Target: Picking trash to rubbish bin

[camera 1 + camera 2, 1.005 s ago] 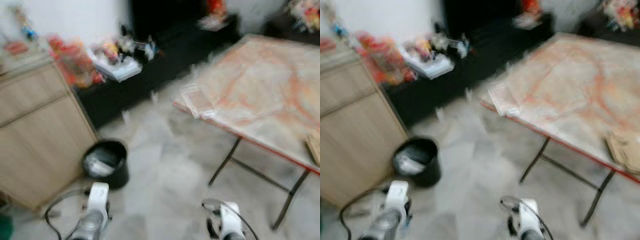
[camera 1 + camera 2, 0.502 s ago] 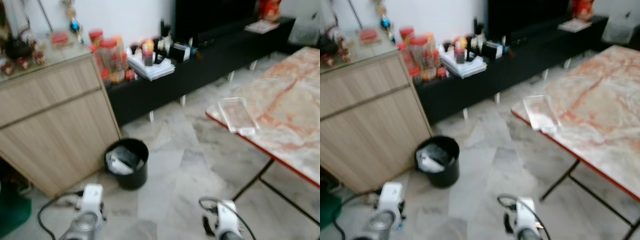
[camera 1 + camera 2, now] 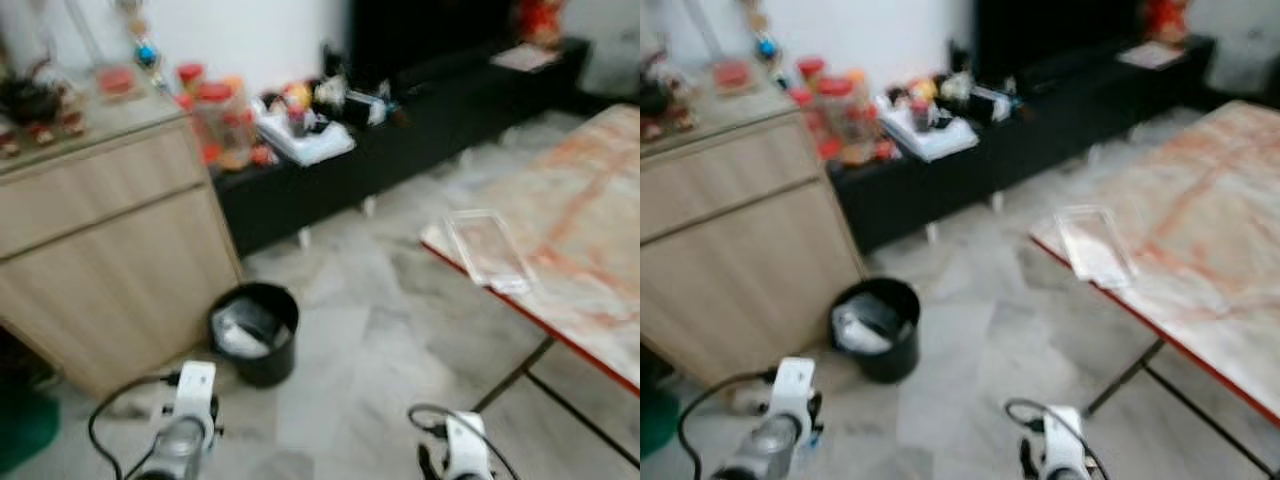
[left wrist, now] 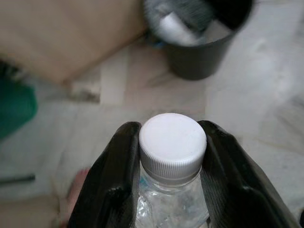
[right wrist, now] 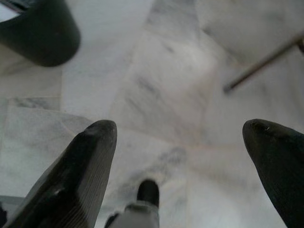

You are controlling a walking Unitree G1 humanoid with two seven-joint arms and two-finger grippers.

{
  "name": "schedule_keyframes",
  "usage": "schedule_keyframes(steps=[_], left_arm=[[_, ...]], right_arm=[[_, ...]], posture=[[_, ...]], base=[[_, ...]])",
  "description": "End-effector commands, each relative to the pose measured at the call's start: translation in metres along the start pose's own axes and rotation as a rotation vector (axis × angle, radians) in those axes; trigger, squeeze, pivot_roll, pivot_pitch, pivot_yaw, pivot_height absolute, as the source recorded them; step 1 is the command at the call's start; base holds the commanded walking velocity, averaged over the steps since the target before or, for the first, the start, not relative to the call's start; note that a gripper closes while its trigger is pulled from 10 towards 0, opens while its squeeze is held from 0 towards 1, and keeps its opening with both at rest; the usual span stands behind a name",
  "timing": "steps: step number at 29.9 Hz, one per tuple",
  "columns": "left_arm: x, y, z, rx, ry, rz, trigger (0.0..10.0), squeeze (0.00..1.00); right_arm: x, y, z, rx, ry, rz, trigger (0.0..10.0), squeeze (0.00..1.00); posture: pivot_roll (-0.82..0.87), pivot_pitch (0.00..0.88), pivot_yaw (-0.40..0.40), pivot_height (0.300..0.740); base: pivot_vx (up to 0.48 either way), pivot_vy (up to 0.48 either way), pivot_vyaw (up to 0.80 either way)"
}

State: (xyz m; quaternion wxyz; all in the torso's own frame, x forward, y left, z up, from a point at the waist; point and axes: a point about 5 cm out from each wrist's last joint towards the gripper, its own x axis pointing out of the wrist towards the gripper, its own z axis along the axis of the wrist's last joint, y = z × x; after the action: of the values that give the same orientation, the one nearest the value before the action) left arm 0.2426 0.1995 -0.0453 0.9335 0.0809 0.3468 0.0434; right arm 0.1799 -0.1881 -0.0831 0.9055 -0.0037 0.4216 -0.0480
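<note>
A black rubbish bin (image 3: 253,332) with crumpled white trash inside stands on the marble floor beside a wooden cabinet (image 3: 100,250). In the left wrist view, my left gripper (image 4: 172,142) is shut on a clear plastic bottle (image 4: 172,190) with a white cap (image 4: 173,140); the bin (image 4: 199,42) lies ahead of it on the floor. My left arm (image 3: 185,425) hangs low, just this side of the bin. My right gripper (image 5: 183,142) is open over bare floor, with nothing between its fingers (image 5: 85,166). My right arm (image 3: 455,450) is at the bottom of the head view.
A folding table (image 3: 585,250) with a marbled top and thin metal legs stands on the right, a clear plastic tray (image 3: 487,250) near its corner. A low black TV console (image 3: 400,130) crowded with jars and papers runs along the far wall. Something green (image 3: 25,430) sits far left.
The camera has shifted slightly and the picture is still blurred; the bin stays at much the same place ahead of my left arm. Both arms hang as before.
</note>
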Motion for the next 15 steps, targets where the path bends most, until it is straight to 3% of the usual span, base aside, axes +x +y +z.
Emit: schedule_keyframes(steps=[1, 15], left_arm=[[-0.0012, 0.0106, -0.0059, 0.014, 0.023, 0.026, 10.0, 0.0], [-0.0016, 0.0201, -0.0068, 0.0, 0.024, 0.056, 10.0, 0.0]], right_arm=[[0.001, 0.0117, 0.0033, 0.007, -0.012, 0.031, 10.0, 0.0], [0.0008, 0.013, 0.0013, 0.002, 0.003, 0.036, 10.0, 0.0]], posture=[[-0.09, 0.0, 0.054, 0.74], [-0.08, 0.0, 0.056, 0.74]], base=[[0.266, 0.0, 0.8], [0.261, 0.0, 0.05]])
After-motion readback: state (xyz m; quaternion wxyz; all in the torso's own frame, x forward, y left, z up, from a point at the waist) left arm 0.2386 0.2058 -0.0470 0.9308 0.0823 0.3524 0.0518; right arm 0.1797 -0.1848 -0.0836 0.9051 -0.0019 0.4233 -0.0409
